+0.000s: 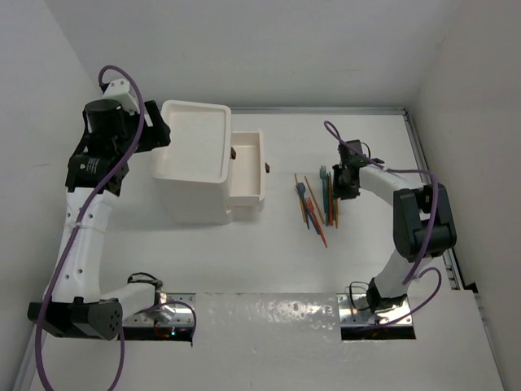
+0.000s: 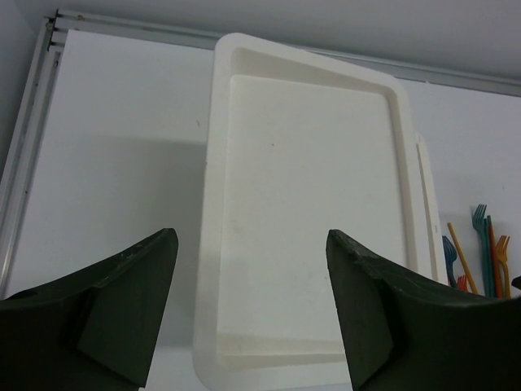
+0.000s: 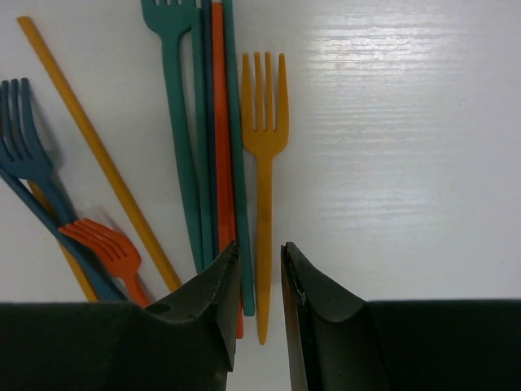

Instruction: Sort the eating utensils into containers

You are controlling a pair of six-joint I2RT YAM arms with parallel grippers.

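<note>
Plastic utensils [image 3: 220,122]: thin, long-handled, teal, orange and blue, bunched together.

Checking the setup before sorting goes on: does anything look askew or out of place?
One drawer of the white unit stands pulled out toward the utensils, which lie in a loose, crossing pile on the table. Nothing looks spilled or damaged.
</note>
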